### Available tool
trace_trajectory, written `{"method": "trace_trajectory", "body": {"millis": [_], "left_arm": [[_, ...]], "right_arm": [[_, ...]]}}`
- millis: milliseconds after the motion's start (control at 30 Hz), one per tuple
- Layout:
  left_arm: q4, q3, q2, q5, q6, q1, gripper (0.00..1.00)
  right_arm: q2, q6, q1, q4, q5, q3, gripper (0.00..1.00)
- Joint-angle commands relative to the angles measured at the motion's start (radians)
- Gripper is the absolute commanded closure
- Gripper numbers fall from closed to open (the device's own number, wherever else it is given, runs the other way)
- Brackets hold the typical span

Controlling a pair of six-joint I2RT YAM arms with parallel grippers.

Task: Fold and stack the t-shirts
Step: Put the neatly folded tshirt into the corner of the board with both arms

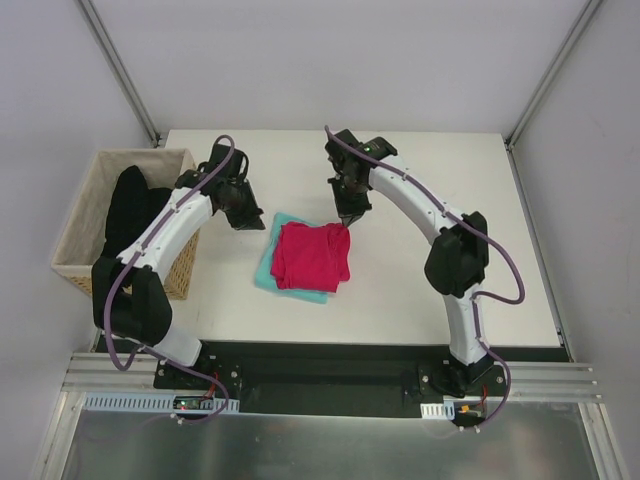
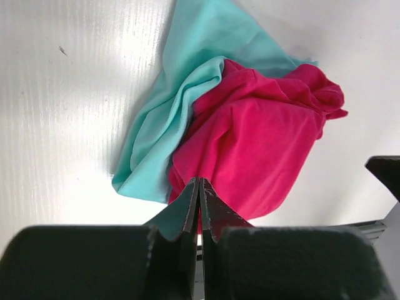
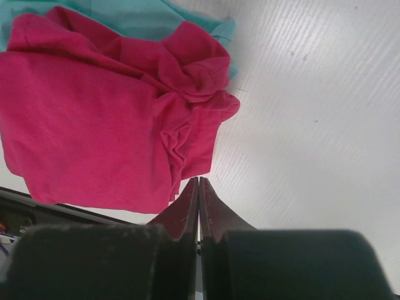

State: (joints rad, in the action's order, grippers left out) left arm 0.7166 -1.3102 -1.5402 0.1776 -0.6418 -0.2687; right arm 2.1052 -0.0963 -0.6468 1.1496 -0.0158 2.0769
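Note:
The magenta-pink t-shirt (image 1: 312, 257) lies folded and somewhat rumpled on top of the teal-mint t-shirt (image 1: 264, 266) in the middle of the white table (image 1: 430, 170). The teal one sticks out along the left and far sides. My left gripper (image 1: 247, 216) hovers just left of the stack, shut, with nothing between its fingers. In the left wrist view its tips (image 2: 199, 182) point at the pink shirt (image 2: 256, 137) and the teal shirt (image 2: 187, 81). My right gripper (image 1: 347, 219) is shut and empty at the pink shirt's far right corner. Its tips (image 3: 199, 181) sit beside the pink cloth (image 3: 94, 125).
A wicker basket (image 1: 82, 222) stands at the table's left edge with dark clothing (image 1: 130, 205) in it, close behind my left arm. Grey walls and frame posts surround the table. The black base rail (image 1: 320, 370) runs along the near edge.

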Motion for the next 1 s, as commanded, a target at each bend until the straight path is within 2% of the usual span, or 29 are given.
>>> {"method": "trace_trajectory", "body": {"millis": [0,467,967], "left_arm": [[0.035,0.009,0.038,0.043,0.005,-0.009,1.00],[0.072,0.008,-0.038,0.074,-0.009,-0.184,1.00],[0.080,-0.024,-0.161,0.083,0.021,-0.208,1.00]], "right_arm": [[0.013,-0.008,-0.013,-0.025,-0.049,0.017,0.99],[0.118,-0.016,-0.039,-0.034,-0.105,0.112,0.99],[0.170,-0.014,-0.043,-0.022,-0.134,0.114,0.99]]}}
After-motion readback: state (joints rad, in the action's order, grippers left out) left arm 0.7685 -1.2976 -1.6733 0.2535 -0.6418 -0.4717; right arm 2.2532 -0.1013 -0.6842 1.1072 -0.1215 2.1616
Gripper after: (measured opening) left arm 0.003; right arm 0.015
